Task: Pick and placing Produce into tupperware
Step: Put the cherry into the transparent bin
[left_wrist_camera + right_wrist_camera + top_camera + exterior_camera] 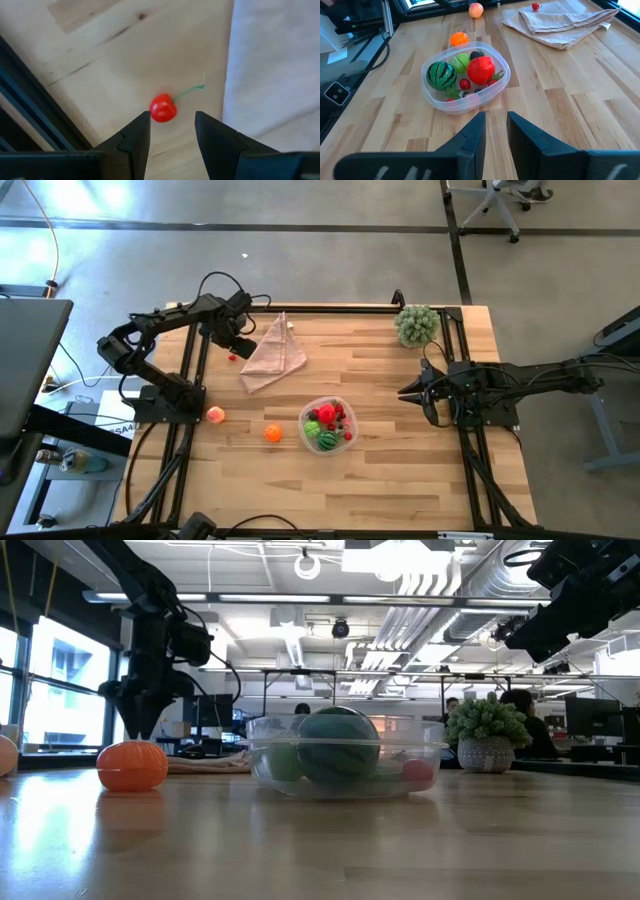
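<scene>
Cherry (163,108), tiny, light, likely to roll, sits before the left gripper's (172,131) parted fingers; grip its round body.

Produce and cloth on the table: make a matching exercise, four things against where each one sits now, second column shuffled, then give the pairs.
Things:
1. striped melon
2. cherry
3. orange
4. peach

Places:
A. on bare wood just beside the tupperware
B. in front of the left gripper, open, next to the pink cloth
C. inside the tupperware
D. near the left arm's base, apart from the tub

Pairs: 1-C, 2-B, 3-A, 4-D
</scene>
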